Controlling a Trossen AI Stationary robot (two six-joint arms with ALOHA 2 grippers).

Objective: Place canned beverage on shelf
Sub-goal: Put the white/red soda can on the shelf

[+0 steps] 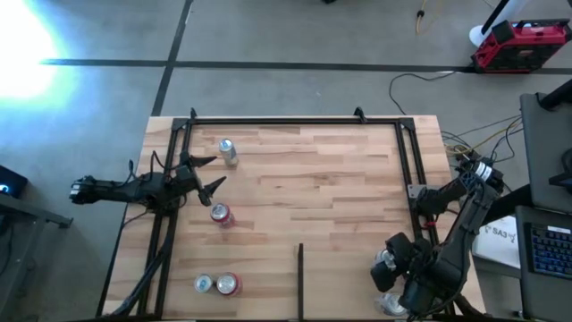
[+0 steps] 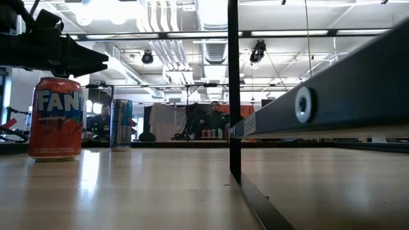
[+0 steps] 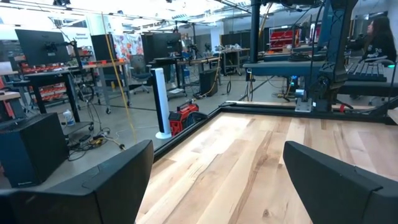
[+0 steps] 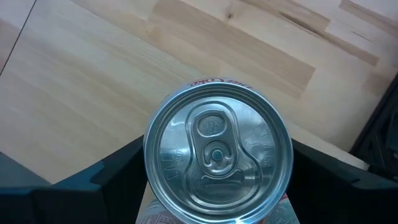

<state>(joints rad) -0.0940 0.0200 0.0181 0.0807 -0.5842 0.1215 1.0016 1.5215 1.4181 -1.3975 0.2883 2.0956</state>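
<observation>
Pinching a silver-topped aluminium can (image 4: pixel 218 154) upright from above, the right gripper (image 1: pixel 390 268) hangs over the near right of the light wooden shelf (image 1: pixel 331 197), ready for placing; the left gripper (image 1: pixel 207 174) waits spread at far left.

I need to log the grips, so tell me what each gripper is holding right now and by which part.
The right gripper holds an upright beverage can by its sides, below the top rim. The left gripper is open and holds nothing.

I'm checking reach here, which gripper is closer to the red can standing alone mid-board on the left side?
Left. The left gripper, open, hangs just above and beside the red can. The right gripper is across the shelf near its right edge, around a silver-topped can.
</observation>
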